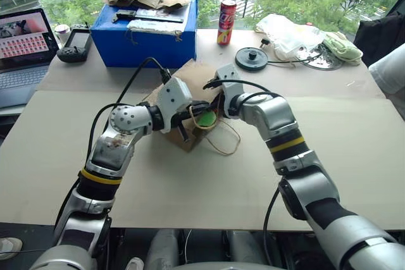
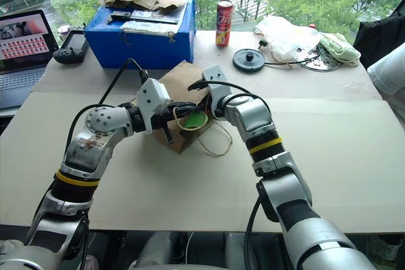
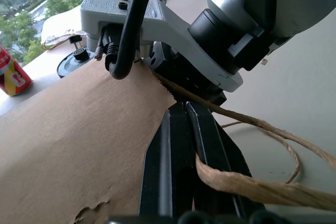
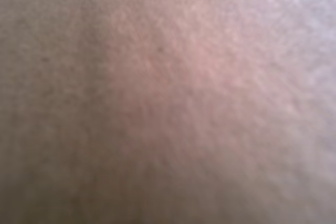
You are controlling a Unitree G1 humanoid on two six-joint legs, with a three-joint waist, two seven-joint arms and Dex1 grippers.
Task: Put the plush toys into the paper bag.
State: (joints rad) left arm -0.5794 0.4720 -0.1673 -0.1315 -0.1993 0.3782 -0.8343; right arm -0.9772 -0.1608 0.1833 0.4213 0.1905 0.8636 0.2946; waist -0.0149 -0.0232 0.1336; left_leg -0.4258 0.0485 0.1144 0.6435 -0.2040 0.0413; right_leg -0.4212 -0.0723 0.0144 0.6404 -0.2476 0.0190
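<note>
The brown paper bag [image 1: 190, 75] lies on its side mid-table, its mouth towards me. Its twine handles [image 1: 225, 147] trail onto the tabletop. My left gripper [image 3: 185, 129] is shut on the bag's rim at the mouth, with one twine loop [image 3: 247, 190] running across its fingers. My right gripper [image 1: 212, 109] reaches into the mouth from the right and is shut. The bright green plush toy [image 1: 204, 119] shows at its tip, just inside the opening. The right wrist view shows blurred brown paper very close up.
A blue box [image 1: 145, 39] with crumpled paper on top stands behind the bag, a red can [image 1: 226, 22] beside it. A laptop [image 1: 22, 49] sits far left. A black disc [image 1: 251, 59], a plastic bag [image 1: 285, 33] and pale green cloth [image 1: 342, 47] lie back right.
</note>
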